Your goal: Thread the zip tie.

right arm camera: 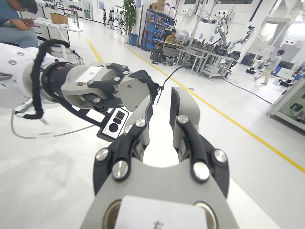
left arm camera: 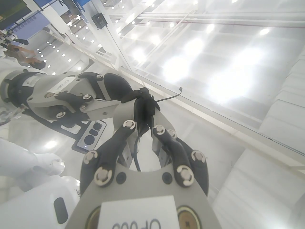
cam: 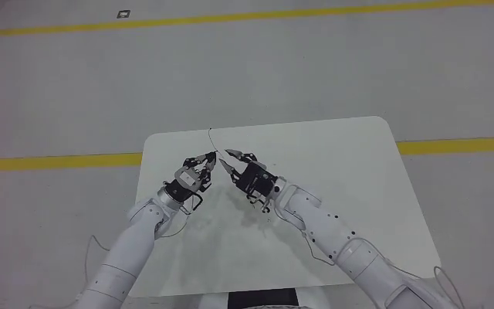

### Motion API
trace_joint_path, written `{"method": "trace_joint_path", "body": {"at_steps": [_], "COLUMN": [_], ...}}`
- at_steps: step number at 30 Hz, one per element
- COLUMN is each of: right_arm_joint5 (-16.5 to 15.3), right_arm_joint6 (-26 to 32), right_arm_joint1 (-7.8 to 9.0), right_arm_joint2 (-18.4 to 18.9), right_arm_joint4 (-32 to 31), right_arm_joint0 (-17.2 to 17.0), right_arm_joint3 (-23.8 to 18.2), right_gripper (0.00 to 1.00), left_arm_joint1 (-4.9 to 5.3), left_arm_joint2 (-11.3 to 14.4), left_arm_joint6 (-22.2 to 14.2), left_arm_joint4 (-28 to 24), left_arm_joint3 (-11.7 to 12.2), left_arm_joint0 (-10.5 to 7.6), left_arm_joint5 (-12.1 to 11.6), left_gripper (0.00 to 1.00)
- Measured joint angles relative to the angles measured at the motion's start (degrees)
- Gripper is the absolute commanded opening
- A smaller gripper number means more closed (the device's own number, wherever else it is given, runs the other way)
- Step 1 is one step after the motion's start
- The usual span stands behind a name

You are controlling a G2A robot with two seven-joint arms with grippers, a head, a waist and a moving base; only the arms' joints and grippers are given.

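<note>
A thin black zip tie [cam: 213, 143] stands up over the far left part of the white table [cam: 347, 154]. My left gripper [cam: 207, 164] is shut on it. In the left wrist view the tape-wrapped fingertips [left arm camera: 152, 107] pinch the zip tie [left arm camera: 166, 99]; one end pokes out past them and the strap runs back between the fingers. My right gripper [cam: 228, 159] faces the left one, tip to tip. In the right wrist view it [right arm camera: 164, 103] is open, holds nothing, and sits just short of the zip tie [right arm camera: 170, 76] held by the left gripper [right arm camera: 149, 84].
Both grippers hover close together above the table's far left part. The table's far edge lies just beyond the zip tie's tip. A yellow floor line [cam: 69, 161] runs beside the table and another [cam: 231, 17] lies farther off.
</note>
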Motion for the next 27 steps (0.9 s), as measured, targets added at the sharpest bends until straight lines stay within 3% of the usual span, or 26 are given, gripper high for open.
{"method": "trace_joint_path", "body": {"at_steps": [27], "right_arm_joint5": [-0.06], "right_arm_joint6": [-0.76], "right_arm_joint1": [-0.86], "right_arm_joint2": [-0.51], "right_arm_joint4": [-0.25], "right_arm_joint0": [1.37], "right_arm_joint3": [1.65], "right_gripper": [0.19], "left_arm_joint1": [0.00], "left_arm_joint2": [0.00], "left_arm_joint6": [0.00], "left_arm_joint4": [0.00], "left_arm_joint3": [0.00], "left_arm_joint0": [0.00], "left_arm_joint5": [0.00], "left_gripper": [0.00]}}
